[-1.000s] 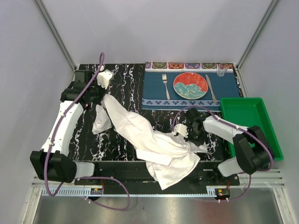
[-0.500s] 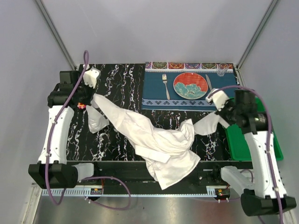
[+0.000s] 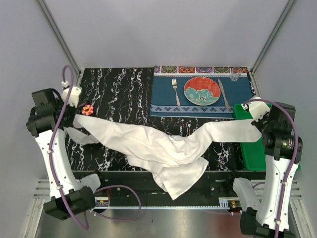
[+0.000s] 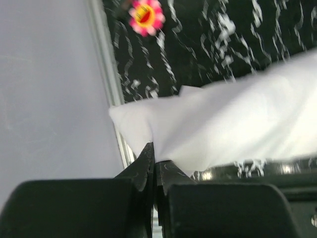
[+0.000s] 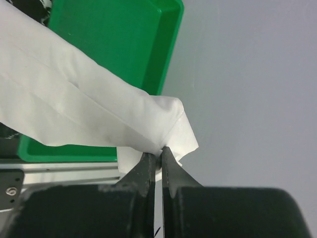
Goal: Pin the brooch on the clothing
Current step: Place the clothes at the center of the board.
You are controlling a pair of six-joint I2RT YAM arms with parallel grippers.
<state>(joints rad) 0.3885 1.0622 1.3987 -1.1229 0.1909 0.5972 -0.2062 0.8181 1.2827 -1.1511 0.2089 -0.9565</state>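
Observation:
The white clothing (image 3: 163, 146) is stretched across the black marbled table between both arms, its lower part hanging over the near edge. At the far left my left gripper (image 4: 155, 154) is shut on one end of the clothing (image 4: 237, 119). Over the green tray at the right my right gripper (image 5: 159, 151) is shut on the other end of the clothing (image 5: 74, 104). The brooch (image 3: 87, 109), a small pink flower with a yellow centre, lies on the table just beside the left gripper (image 3: 74, 113); the left wrist view shows the brooch (image 4: 146, 17) beyond the fabric.
A blue placemat (image 3: 203, 99) at the back right carries a red-and-teal plate (image 3: 202, 90), a fork (image 3: 175, 91) and a knife (image 3: 224, 93). A green tray (image 3: 277, 124) sits at the table's right edge. Grey walls stand close on both sides.
Both arms have swung outward, left to the far left and right over the green tray, pulling the clothing out long. The right gripper closed on the fabric. The brooch now lies uncovered.

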